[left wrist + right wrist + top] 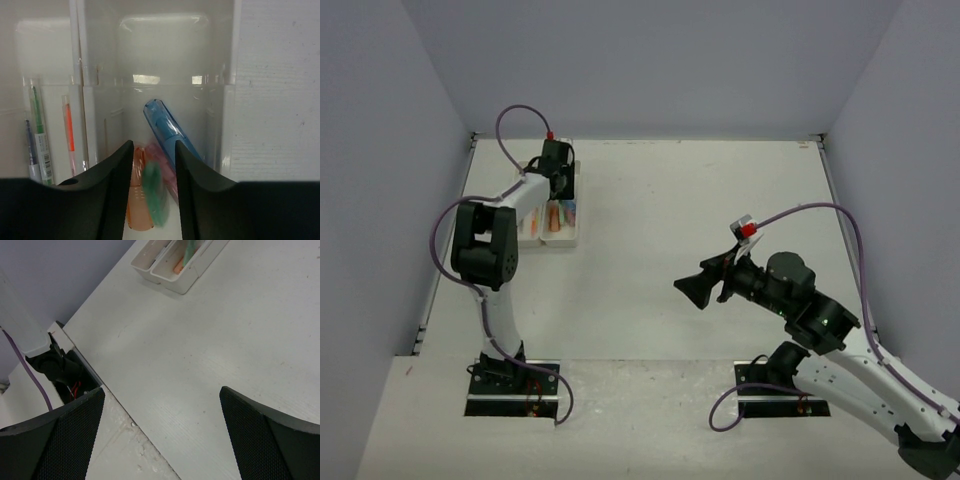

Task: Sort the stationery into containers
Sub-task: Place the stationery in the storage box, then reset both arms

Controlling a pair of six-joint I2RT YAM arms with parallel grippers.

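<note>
The two joined white containers [566, 238] stand at the table's far left. My left gripper [558, 180] hangs over the right-hand one, jaws apart. In the left wrist view a blurred green piece [154, 192] sits loose in the gap of my left gripper [154, 155], above an orange piece [136, 212], a pink piece [162, 161] and a blue piece [167, 129] lying in that container [165, 60]. The neighbouring container holds a green pen [39, 130], a slim orange marker [69, 131] and a dark pen [31, 150]. My right gripper [692, 288] hovers wide open over mid-table, holding nothing.
In the right wrist view, my right gripper [162, 390] looks down on bare table, with the containers [150, 266] far off at the top. The left arm's base and its cables [55, 365] are at the left, by the table's near edge. Grey walls enclose the table.
</note>
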